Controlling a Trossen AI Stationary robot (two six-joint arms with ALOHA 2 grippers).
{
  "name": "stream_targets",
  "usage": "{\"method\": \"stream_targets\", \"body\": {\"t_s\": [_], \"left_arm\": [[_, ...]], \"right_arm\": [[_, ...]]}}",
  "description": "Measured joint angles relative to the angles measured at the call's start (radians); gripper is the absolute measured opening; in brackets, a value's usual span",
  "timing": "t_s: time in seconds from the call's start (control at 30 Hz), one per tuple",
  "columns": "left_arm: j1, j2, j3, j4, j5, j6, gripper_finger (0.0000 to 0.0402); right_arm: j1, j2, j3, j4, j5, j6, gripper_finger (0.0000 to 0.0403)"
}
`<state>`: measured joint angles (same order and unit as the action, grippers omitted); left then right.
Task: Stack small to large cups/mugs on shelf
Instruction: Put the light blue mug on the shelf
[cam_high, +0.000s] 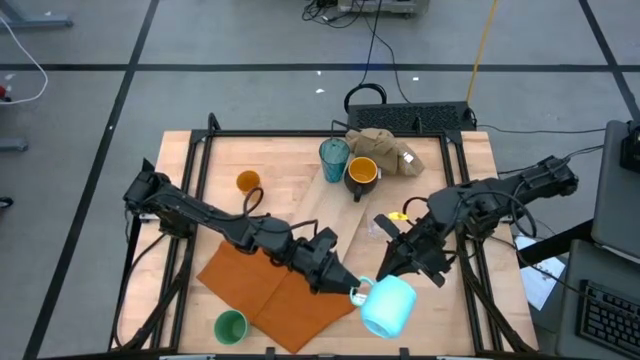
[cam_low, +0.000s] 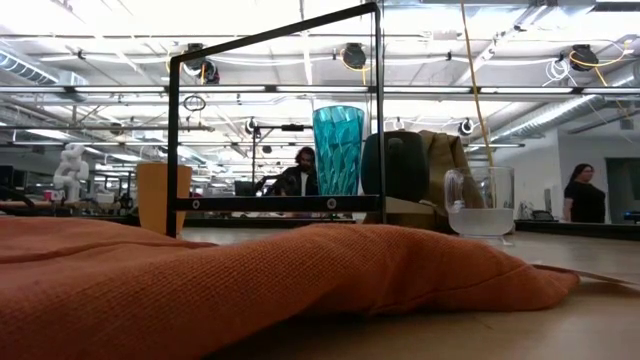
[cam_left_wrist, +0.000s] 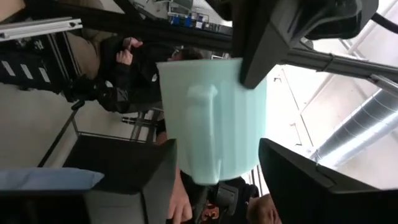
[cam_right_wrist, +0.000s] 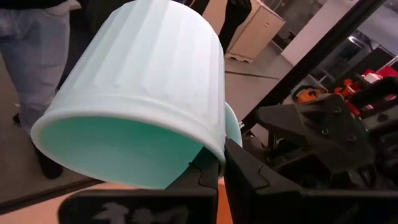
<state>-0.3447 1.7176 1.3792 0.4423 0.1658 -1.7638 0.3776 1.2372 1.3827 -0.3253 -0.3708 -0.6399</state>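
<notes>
The light blue mug (cam_high: 388, 305) hangs in the air over the table's near edge, between my two grippers. My right gripper (cam_high: 388, 274) is shut on it from the right. My left gripper (cam_high: 351, 290) reaches in from the left, open, its fingers (cam_left_wrist: 155, 180) flanking the mug's handle; I cannot tell whether they touch. The handle (cam_left_wrist: 202, 124) faces the left wrist. Teal tumbler (cam_high: 334, 158) and dark yellow-lined mug (cam_high: 362, 172) stand at the far end of the pale shelf board (cam_high: 318, 210). Orange cup (cam_high: 248, 182), green cup (cam_high: 230, 326) and clear glass (cam_high: 383, 228) stand apart. My right gripper (cam_right_wrist: 221, 168) holds the light blue mug by its rim (cam_right_wrist: 208, 152), right beside the handle (cam_right_wrist: 233, 127), with one finger inside the mouth and one outside the wall. The fingers slant in from the table's right. The mug is lifted clear and tilted.
An orange-brown sheet (cam_high: 275, 285) lies under the left arm and fills the front of the low view (cam_low: 250, 280). A tan cloth lump (cam_high: 385, 148) sits at the far edge. A black frame (cam_high: 205, 150) borders the table. People stand in the room beyond (cam_low: 583, 195).
</notes>
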Motion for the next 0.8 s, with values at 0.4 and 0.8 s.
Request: {"method": "stream_targets", "body": {"t_s": [0.4, 0.8], "left_arm": [[-0.005, 0.000, 0.000, 0.003, 0.009, -0.006, 0.0172], [-0.001, 0.000, -0.001, -0.004, -0.034, 0.062, 0.0044]], "right_arm": [[-0.067, 0.004, 0.000, 0.020, -0.028, -0.006, 0.0000], [-0.071, 0.009, 0.000, 0.018, -0.050, -0.006, 0.0000]]}}
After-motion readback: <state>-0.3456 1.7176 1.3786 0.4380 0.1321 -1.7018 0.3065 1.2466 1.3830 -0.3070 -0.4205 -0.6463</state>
